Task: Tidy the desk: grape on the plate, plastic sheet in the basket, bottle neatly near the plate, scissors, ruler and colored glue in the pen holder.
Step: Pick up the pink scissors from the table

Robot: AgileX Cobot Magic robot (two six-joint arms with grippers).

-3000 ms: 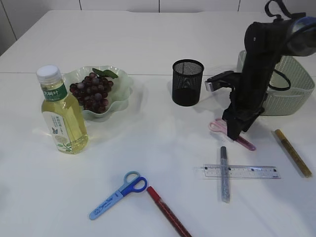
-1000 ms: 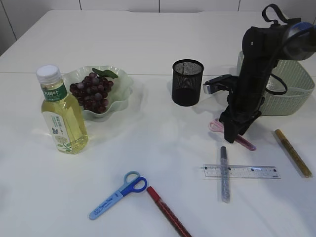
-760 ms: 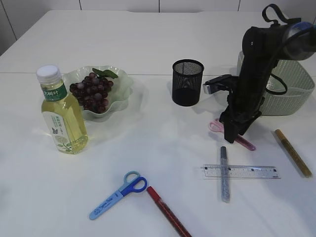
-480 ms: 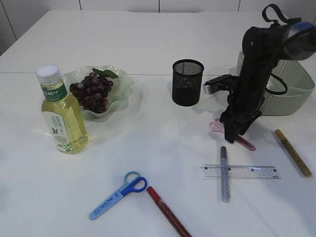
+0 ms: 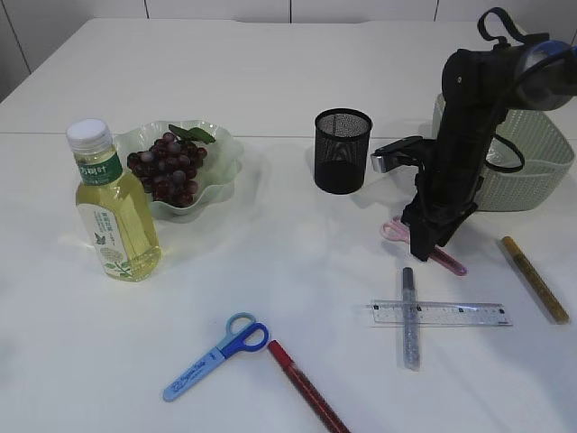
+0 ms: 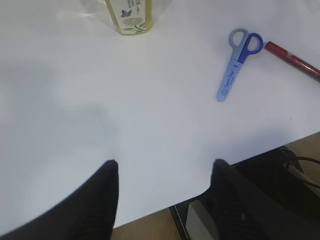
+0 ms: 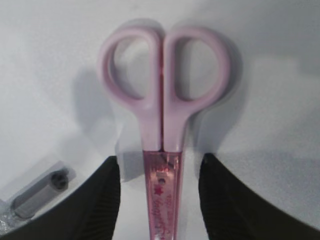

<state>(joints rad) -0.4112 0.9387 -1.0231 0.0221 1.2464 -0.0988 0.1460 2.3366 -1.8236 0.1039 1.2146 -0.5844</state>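
Right gripper (image 7: 159, 200) sits low over the pink scissors (image 7: 162, 107), jaws apart, one finger either side of the blade cover, nothing clamped yet. Scissors lie flat on the counter (image 5: 297, 262), just right of the pen holder (image 5: 343, 150). Risk, imo: thin, flat, slick plastic, so a close could skid off or pinch only the edge, and the scissors may swing or drop en route. Left gripper (image 6: 162, 200) hangs apart over bare counter near its front edge, touching nothing.

Pink scissors (image 7: 162, 125), blue scissors (image 5: 216, 355), black mesh pen holder (image 5: 343, 151), seemingly pale green basket (image 5: 532, 162), dark purple grapes (image 5: 168, 168)
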